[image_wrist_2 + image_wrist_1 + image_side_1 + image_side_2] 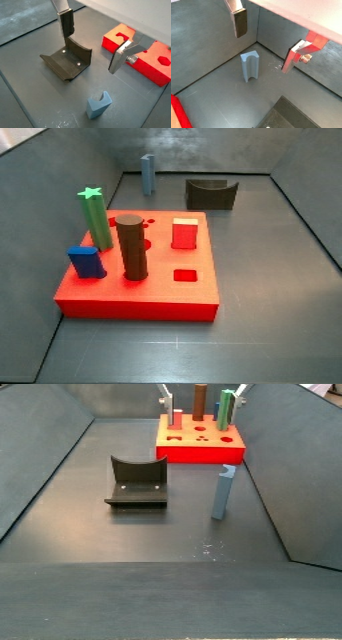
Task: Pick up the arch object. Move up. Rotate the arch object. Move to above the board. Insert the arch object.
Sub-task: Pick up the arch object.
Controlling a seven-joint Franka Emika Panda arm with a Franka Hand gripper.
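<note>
The arch object [250,66] is a slim pale grey-blue piece standing upright on the grey floor. It also shows in the other wrist view [99,106] and in both side views [147,175] [222,492]. My gripper [268,42] [93,40] is open and empty, held well above the floor, with the arch below it and apart from both fingers. Its fingers [166,396] show at the top edge in a side view. The red board [134,293] [201,452] [143,52] lies flat and bears a green star column [96,218], a brown cylinder [131,248], a blue block [86,262] and a red block [186,232].
The dark fixture [67,62] [210,194] [136,482] stands on the floor beside the arch object. Grey walls close in the floor on all sides. A corner of the board [176,112] shows at the edge of a wrist view.
</note>
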